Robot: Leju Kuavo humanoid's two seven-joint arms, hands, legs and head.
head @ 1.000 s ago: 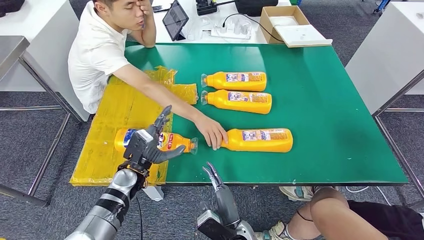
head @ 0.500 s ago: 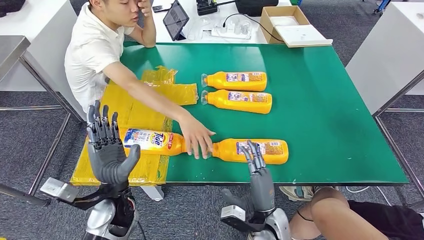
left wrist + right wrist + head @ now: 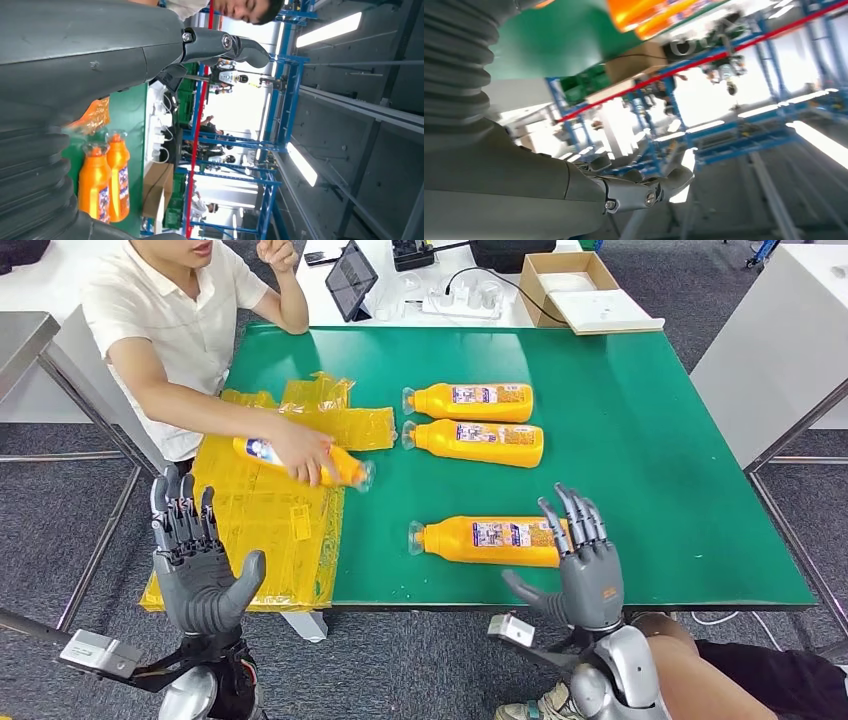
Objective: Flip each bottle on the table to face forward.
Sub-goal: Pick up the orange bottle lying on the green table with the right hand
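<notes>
Three orange bottles lie on their sides on the green table (image 3: 650,480): two at the back (image 3: 470,401) (image 3: 475,443), and one near the front edge (image 3: 490,540), its cap pointing left. A person's hand holds another orange bottle (image 3: 300,462) over the yellow plastic sheet (image 3: 250,520). My left hand (image 3: 195,560) is raised in front of the table's left corner, fingers spread, holding nothing. My right hand (image 3: 580,565) stands upright just right of the front bottle, fingers apart and empty. The two back bottles (image 3: 105,182) also appear in the left wrist view.
A person in a white shirt (image 3: 170,310) sits at the table's far left. A tablet (image 3: 350,278), cables and a cardboard box (image 3: 575,285) stand on the white table behind. A second person's knee (image 3: 690,670) is at the lower right, close to my right arm.
The person lifted the left bottle off the front edge and carried it back over the yellow sheet. My right hand moved right and rose beside the front bottle. My left hand rose.
</notes>
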